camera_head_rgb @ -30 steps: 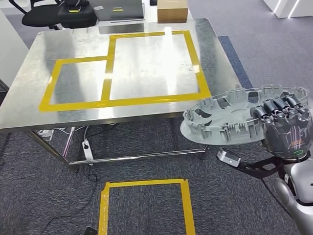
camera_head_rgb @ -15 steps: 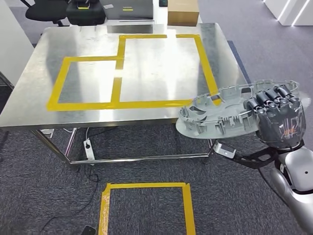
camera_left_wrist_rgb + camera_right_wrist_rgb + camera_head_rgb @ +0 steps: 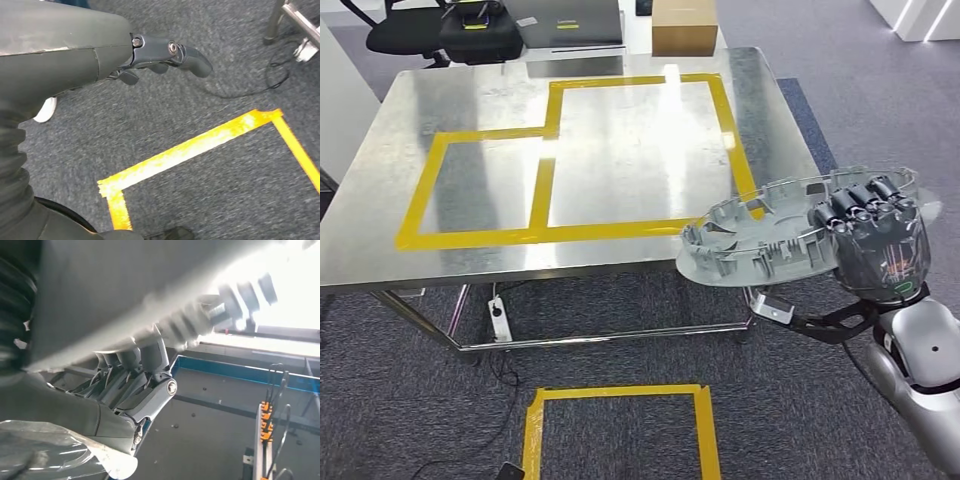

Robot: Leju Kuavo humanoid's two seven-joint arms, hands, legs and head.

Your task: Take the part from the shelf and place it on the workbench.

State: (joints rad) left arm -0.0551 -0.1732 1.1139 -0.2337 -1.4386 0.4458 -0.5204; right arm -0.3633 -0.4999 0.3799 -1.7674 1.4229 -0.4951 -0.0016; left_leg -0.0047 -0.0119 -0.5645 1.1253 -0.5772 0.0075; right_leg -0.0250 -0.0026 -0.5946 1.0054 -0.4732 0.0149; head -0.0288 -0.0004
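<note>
we see the right robot hand (image 3: 882, 250) grasping the part (image 3: 765, 240), a wide grey plastic piece with many ribs and clips along its rim. the dark fingers (image 3: 860, 205) curl over the edge of the part nearest to the arm, and the rest of the part reaches out from the robot hand toward the surface (image 3: 388, 230). the part is in the air and lies almost flat. its far end overlaps the near corner of the surface, close to the yellow tape outline (image 3: 546, 160) there, but we cannot tell if it touches the metal. in the right wrist view the fingers (image 3: 151, 365) press up against the underside of the part (image 3: 151, 285).

the left robot hand (image 3: 158, 50) hangs low over the grey carpet (image 3: 211, 200) and is released, with its fingers loosely stretched out and nothing in them. below it on the floor runs a corner of a yellow tape square (image 3: 181, 152). beyond the surface from the right robot hand stand a brown cardboard box (image 3: 684, 25) and a black chair (image 3: 403, 35).
</note>
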